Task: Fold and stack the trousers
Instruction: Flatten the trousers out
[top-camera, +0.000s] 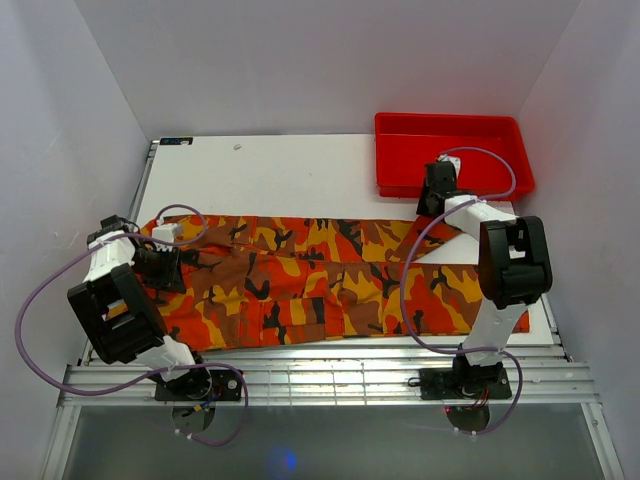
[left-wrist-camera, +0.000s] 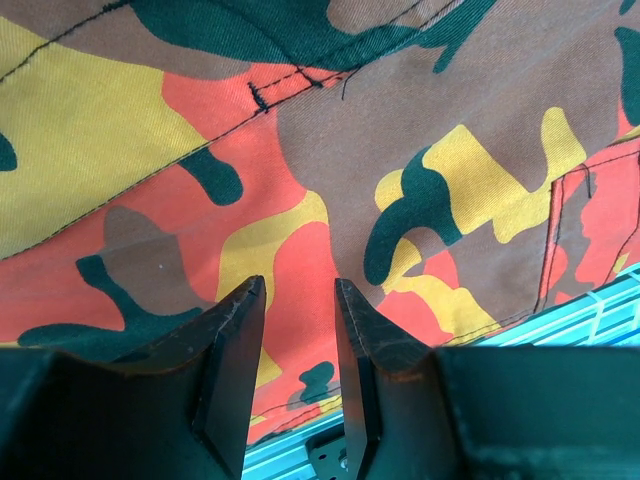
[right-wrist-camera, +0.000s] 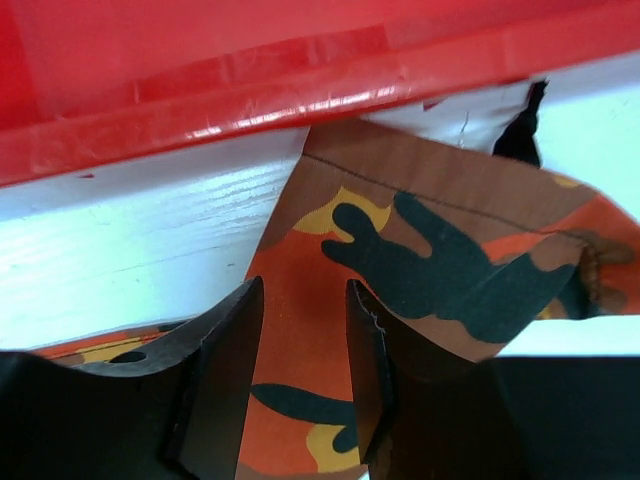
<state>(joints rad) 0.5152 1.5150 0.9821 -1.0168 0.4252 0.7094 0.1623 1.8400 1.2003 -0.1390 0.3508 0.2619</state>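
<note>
Fingers on both arms stand parted and grasp nothing. The left fingers (left-wrist-camera: 235, 370) hover over flat cloth at the left end of the trousers (top-camera: 300, 285), and the right fingers (right-wrist-camera: 225, 380) hover over a hem corner at the far right, just beside the wall of the red tray (top-camera: 440, 150). The trousers lie spread left to right across the white desk (top-camera: 290, 175), not yet folded, their near edge close to the desk's near edge. The likely trouble: the left fingers may pinch only the top layer, so the fold drags crooked. The right fingers may bump the tray or lose the thin hem. A lopsided pull could slide cloth off the near edge. Count: one pair of trousers, one tray, two arms, two fingers on each.
</note>
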